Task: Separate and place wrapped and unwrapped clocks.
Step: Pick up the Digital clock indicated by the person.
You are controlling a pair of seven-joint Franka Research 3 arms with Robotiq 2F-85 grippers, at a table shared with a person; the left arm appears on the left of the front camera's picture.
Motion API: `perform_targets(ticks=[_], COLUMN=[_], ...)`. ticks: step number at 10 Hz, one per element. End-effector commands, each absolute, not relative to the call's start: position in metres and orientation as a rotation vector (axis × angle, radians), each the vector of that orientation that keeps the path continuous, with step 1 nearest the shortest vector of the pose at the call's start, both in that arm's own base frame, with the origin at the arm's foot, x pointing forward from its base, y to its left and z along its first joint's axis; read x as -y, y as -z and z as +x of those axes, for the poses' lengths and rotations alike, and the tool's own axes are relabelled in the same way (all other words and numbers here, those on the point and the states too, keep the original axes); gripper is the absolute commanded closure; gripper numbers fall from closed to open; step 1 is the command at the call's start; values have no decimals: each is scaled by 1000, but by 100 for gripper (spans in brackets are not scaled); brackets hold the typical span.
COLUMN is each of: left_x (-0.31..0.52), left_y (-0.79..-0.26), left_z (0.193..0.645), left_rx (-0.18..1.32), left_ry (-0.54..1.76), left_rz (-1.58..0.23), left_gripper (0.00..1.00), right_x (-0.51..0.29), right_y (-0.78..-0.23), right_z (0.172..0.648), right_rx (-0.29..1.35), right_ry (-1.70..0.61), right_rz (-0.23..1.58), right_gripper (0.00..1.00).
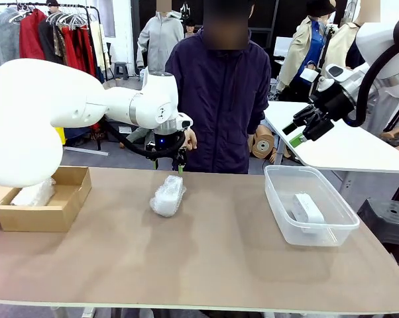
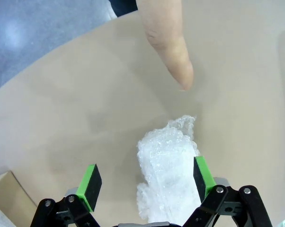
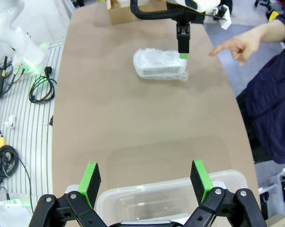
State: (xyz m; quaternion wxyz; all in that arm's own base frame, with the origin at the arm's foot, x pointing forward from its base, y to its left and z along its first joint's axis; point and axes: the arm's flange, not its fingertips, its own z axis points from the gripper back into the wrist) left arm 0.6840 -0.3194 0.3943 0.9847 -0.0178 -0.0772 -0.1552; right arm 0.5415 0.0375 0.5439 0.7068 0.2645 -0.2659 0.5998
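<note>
One bubble-wrapped clock lies on the table's middle. My left gripper hangs open just above its far end. In the left wrist view this bundle lies between the green pads, closer to the right one, and nothing is gripped. A second wrapped clock rests in the cardboard box at the left. The bare white clock lies in the clear tub at the right. My right gripper is open and empty, raised above the tub's far side, with the tub rim below its fingers.
A person stands at the far side. Their finger points down at the table just beyond the bundle, and the hand also appears in the right wrist view. A white side table stands at the back right.
</note>
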Motion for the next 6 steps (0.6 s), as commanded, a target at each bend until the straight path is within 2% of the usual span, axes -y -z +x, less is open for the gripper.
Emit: perform_targets(ticks=[1, 3, 6], left_x=[316, 322, 355], left_y=[-402, -394, -385], left_z=[681, 684, 664], left_rx=[141, 110, 83], left_ry=[335, 264, 175], left_rz=[-26, -50, 23], left_gripper=[0, 0, 0], right_x=[-39, -39, -39], right_y=[-546, -546, -546], right_z=[542, 542, 542], right_rx=[589, 589, 589], right_ry=[-1319, -1319, -1319], right_rz=[587, 587, 587], right_gripper=[0, 0, 0])
